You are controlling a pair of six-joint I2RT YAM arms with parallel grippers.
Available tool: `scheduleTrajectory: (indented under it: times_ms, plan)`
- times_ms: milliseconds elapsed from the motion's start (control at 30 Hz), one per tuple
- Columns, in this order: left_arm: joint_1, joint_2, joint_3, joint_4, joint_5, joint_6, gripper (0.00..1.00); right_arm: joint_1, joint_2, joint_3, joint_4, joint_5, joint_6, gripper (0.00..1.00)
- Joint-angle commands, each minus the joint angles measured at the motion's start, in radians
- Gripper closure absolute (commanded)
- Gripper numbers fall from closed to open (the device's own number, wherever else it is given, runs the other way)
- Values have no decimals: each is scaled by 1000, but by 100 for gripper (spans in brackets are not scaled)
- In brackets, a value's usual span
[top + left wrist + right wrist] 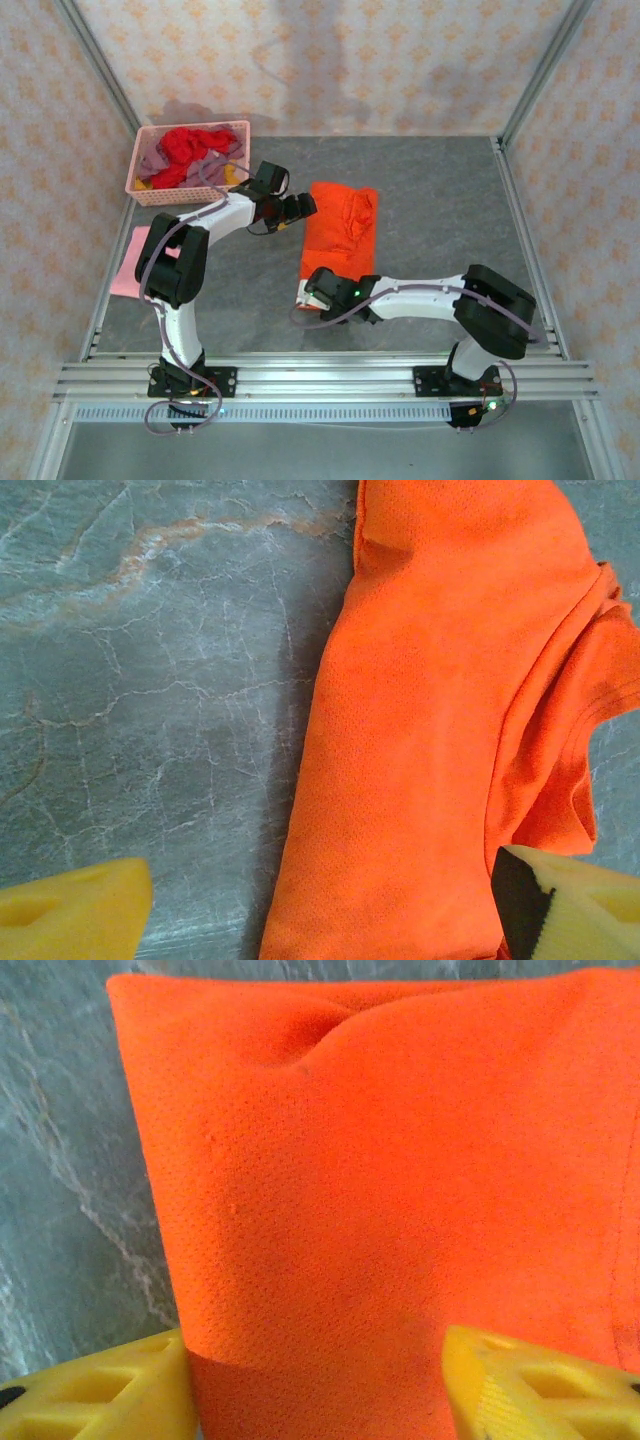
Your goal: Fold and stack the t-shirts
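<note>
- Top view: orange t-shirt (338, 235) lies mid-tabletop (440, 210) as a long narrow strip, one short end towards me. Its far right corner is bunched, w/ a sleeve flopped over.
- Light pink t-shirt (128, 265) lies flat at the left edge, partly under my left arm. Red t-shirt (190, 145) + others are heaped in the pink basket (140, 175), far left.
- Same view: left hand (298, 207) hangs just beside the strip's far left edge. Right hand (312, 290) is at its near left corner.
- Left wrist: left hand (315, 910) is spread wide and holds nothing. Below it I see bare tabletop and the shirt's long edge. Orange t-shirt (430, 730) runs up the right half, sleeve fold on its right side.
- Right wrist: right hand (315, 1390) is spread too, fingers (100, 1395) one each side of the cloth at the near hem. Orange t-shirt (380, 1180) passes btwn them, but they stand well apart, so no pinch yet. There's a shallow dimple near the cloth's far edge.
- Step, my read: lengthwise folds look done, and the crosswise fold is the one in hand.
- Next, as I judge it: press the right hand together on the near hem, catching all layers. Left hand prob. takes the other near corner.
- Then carry that end over to the far end & stack w/ the pink one. The bunched sleeve wants flattening first, or the fold comes out lumpy.
</note>
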Motion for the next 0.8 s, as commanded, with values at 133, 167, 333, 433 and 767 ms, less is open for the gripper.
scheduleTrajectory:
  times_ms: [133, 167, 333, 433, 767]
  plan:
    - [-7, 15, -8, 18, 8, -4, 11, 10, 37, 37, 22, 10, -8, 35]
    - [-7, 15, -10, 18, 8, -3, 11, 8, 41, 34, 24, 18, -10, 36]
    - [-7, 15, -12, 19, 8, -4, 11, 5, 61, 25, 27, 50, -17, 36]
    - [-6, 15, -13, 21, 10, -6, 11, 7, 72, 32, 19, 61, -17, 41]
    - [-7, 2, -16, 19, 1, -8, 11, 6, 15, 24, -46, -5, -20, 100]
